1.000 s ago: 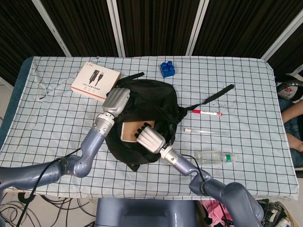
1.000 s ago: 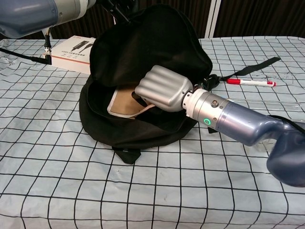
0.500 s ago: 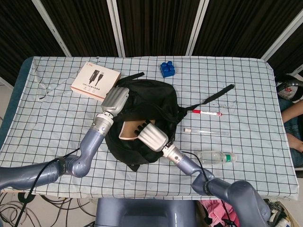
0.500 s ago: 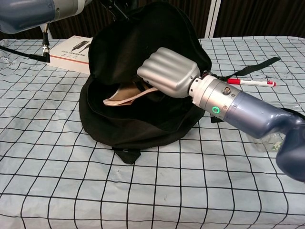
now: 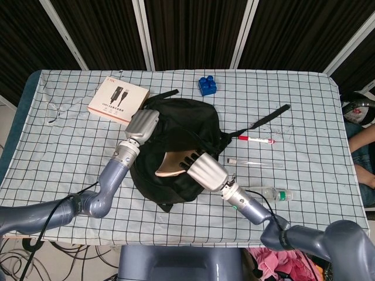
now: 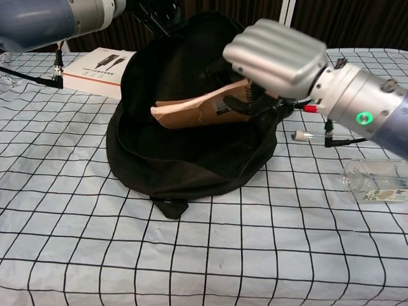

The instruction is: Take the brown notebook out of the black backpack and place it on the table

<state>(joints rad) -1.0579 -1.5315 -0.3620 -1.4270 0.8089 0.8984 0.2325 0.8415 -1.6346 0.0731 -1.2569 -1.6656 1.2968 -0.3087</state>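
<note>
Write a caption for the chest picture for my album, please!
The right hand lifts the brown notebook from the black backpack.

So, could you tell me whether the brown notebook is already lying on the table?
No, the right hand holds the brown notebook lifted above the open black backpack.

Bare counter (image 5: 70, 146) lies open left of the black backpack (image 5: 187, 126) and along the near edge. To the right, a clear tube (image 5: 255, 163), a red pen (image 5: 256, 139) and a plastic bottle (image 5: 269, 194) crowd the way; a white box (image 5: 118, 99) and blue block (image 5: 207, 85) sit behind.
</note>
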